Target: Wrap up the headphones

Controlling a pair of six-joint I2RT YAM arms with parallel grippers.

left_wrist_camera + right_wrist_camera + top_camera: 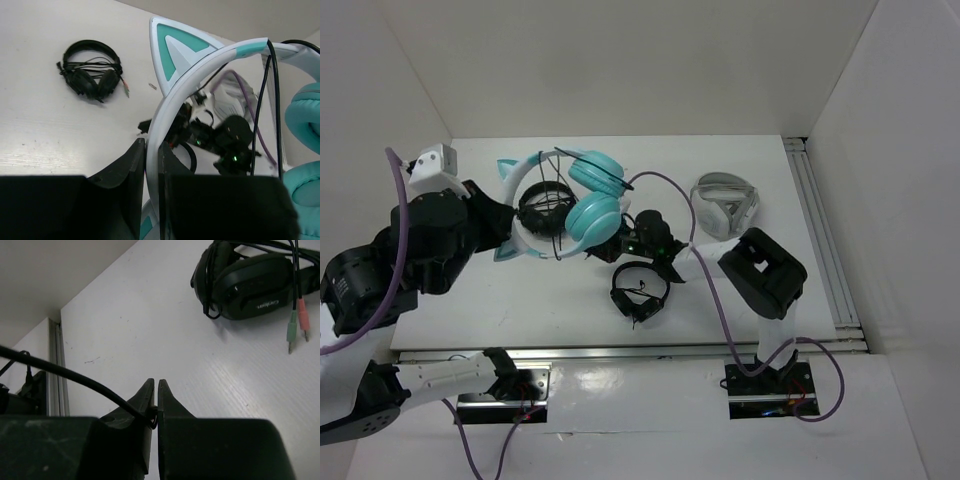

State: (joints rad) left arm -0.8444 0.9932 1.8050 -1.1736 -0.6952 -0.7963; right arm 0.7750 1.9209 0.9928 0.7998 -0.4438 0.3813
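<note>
L gripper [151,152]: fingers clamped on the pale headband, edge-on. Prob. an anchor, so the frame stays put while cord goes round it.
Task item: teal over-ear headphones with a pale cat-eared plastic headband and round padded cups [592,212], left of table centre, between the two grippers. They seem raised off the table, not lying flat.
Cord: thin black cable [75,377], several strands already cross band and cups, the rest runs to the R side.
R gripper [155,390]: fingers pressed together on the cable, just right of the cups. The pinch looks meant to hold tension for the next turn.
Bystander 1: small black plastic headphones [640,292], on the table just in front of the R gripper, own cord bundled.
Bystander 2: white-grey folded headphones [725,205], far R, well apart.
Surface: matt white table [550,310], faint scuffs. Metal rail [820,230] along the R edge.
Room: plain white walls [620,60] on 3 sides.
</note>
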